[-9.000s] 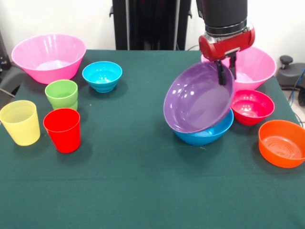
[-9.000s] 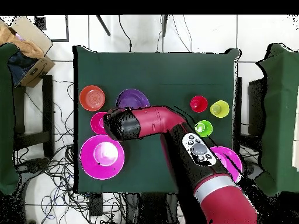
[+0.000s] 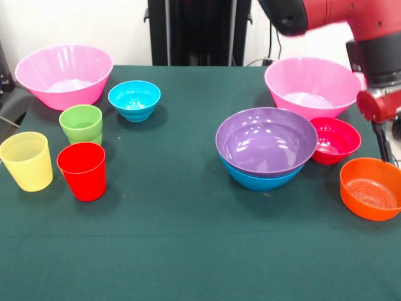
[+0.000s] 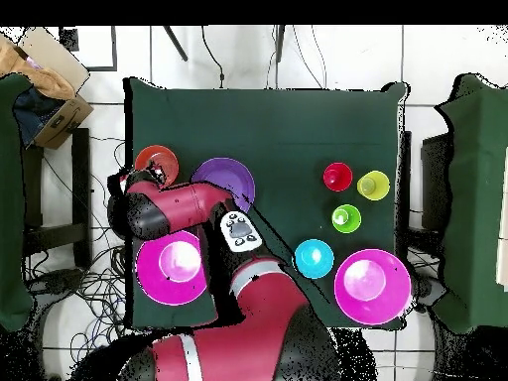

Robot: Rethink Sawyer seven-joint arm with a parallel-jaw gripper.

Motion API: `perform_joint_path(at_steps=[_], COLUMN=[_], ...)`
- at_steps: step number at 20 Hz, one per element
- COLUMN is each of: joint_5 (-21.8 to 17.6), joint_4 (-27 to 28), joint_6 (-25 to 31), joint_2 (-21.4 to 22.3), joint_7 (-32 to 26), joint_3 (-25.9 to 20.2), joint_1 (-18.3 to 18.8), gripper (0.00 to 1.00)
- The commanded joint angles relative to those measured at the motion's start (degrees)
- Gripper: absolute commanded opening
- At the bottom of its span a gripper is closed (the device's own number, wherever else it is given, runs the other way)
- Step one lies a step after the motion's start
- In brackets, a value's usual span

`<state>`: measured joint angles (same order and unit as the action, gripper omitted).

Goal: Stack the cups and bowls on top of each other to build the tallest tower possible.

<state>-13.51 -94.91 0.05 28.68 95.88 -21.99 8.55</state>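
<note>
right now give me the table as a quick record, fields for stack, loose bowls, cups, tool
stack: glossy purple plastic bowl nested in blue plastic bowl
loose bowls: two large pink plastic bowls, small cyan bowl, small crimson bowl, small orange bowl
cups: translucent yellow tumbler, red tumbler, short light green tumbler, all upright, unstacked
tool: by the orange bowl's far rim, holding nothing visible

Place: a robotics lab or test room, not a home.
Robot: a red and black arm (image 3: 351, 25) on a black pedestal (image 3: 197, 31) stands at the table's 12 o'clock side in the front view.
Tables: three dark green cloth-covered tables sit on a white tiled floor (image 4: 427, 60).
Cables: loose wires (image 4: 79, 288) trail across the floor at 9 o'clock overhead.
Clutter: an open cardboard box (image 4: 45, 84) sits at 10 o'clock.
</note>
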Motion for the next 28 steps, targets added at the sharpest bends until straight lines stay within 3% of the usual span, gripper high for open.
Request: perform_joint_path(at_steps=[1, 11, 23, 28], joint_5=[-7.2, -9.1, -9.4, -9.8], joint_4=[6.8, 7.5, 11.0, 11.9], joint_6=[4.0, 7.6, 4.2, -1.9], joint_2=[-6.5, -6.3, -7.9, -8.7], joint_7=[-2.5, -3.0, 1.2, 3.3], joint_3=[0.5, -2.2, 5.2, 8.9], joint_1=[2.4, 5.4, -0.9, -3.3], gripper=[1.00, 1.00, 1.00, 1.00])
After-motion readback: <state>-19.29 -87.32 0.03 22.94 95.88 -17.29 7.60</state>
